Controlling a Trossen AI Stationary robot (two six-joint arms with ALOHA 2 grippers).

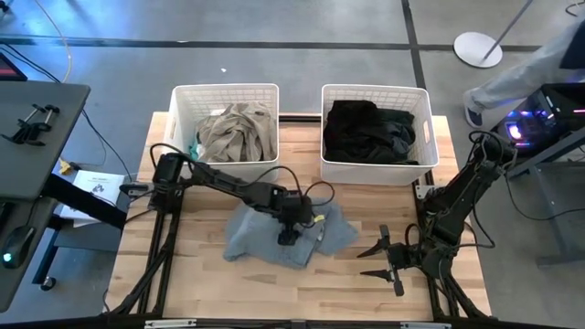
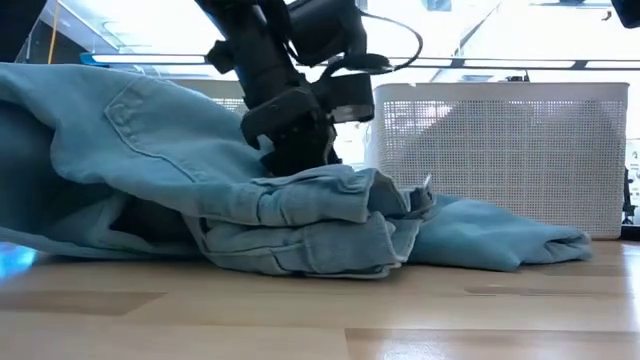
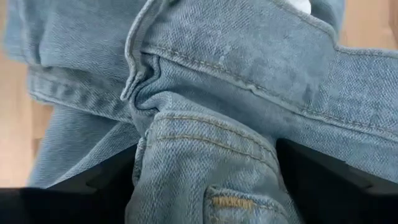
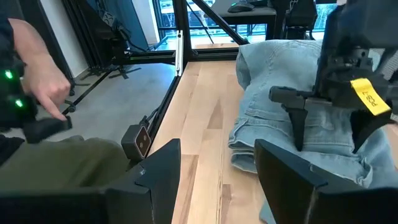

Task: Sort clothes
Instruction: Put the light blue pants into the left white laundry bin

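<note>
Picking up the denim garment (image 1: 265,236) at mid-table: left gripper (image 1: 289,236) down on it, fingers spread wide astride a fold, not yet pinching. Next, in all likelihood: close, lift, carry to a basket (image 1: 179,117). Right gripper (image 1: 388,256) idle at the near right, fingers apart, empty.

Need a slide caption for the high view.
Left gripper open over denim garment mid-table; right gripper waits, open, at the table's right.

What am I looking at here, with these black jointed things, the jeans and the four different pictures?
They are two robot arms sorting clothes. One picture looks down from above, one looks level across the table, and two come from cameras on the arms' wrists. The left gripper is down on the light blue denim garment on the wooden table, fingers open around a fold. The right gripper waits open, empty, near the table's right edge. Behind stand two white baskets: one holds beige clothes, the other black clothes.
</note>
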